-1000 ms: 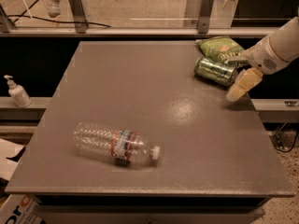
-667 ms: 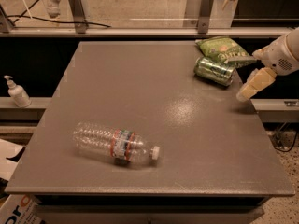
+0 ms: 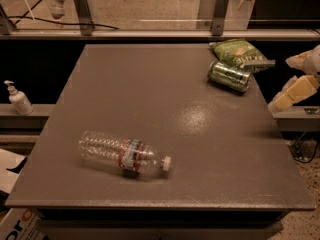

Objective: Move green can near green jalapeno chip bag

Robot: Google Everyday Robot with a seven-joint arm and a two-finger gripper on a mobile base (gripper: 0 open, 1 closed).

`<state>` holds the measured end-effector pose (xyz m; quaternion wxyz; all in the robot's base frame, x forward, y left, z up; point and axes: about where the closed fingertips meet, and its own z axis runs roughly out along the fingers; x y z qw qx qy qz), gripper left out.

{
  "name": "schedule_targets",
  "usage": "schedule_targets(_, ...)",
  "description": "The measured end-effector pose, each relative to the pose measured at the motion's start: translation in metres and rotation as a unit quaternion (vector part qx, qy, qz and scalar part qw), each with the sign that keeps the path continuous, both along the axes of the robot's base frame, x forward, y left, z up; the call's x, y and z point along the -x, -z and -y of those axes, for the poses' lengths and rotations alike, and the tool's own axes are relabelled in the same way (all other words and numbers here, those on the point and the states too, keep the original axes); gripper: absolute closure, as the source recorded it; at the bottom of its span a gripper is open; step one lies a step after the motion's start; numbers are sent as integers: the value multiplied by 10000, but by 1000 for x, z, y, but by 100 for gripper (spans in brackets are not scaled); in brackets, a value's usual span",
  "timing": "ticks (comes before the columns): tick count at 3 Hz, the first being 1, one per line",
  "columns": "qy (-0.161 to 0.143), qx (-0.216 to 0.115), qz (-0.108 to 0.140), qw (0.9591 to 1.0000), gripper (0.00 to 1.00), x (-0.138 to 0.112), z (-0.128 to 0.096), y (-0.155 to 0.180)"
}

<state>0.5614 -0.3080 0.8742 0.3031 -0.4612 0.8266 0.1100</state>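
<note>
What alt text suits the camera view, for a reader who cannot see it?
A green can lies on its side beside a green chip bag at the far right corner of the grey table. The robot's hand hangs past the table's right edge, apart from the can. A clear plastic bottle lies near the front.

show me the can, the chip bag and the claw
can (image 3: 229,76), camera view, middle of its green side
chip bag (image 3: 234,50), camera view, centre of its green face
claw (image 3: 294,90), camera view, pale part at the right edge, apart from the can
</note>
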Motion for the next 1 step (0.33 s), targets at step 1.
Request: schedule_targets(1, 0, 0, 0, 10000, 0, 0, 0, 0)
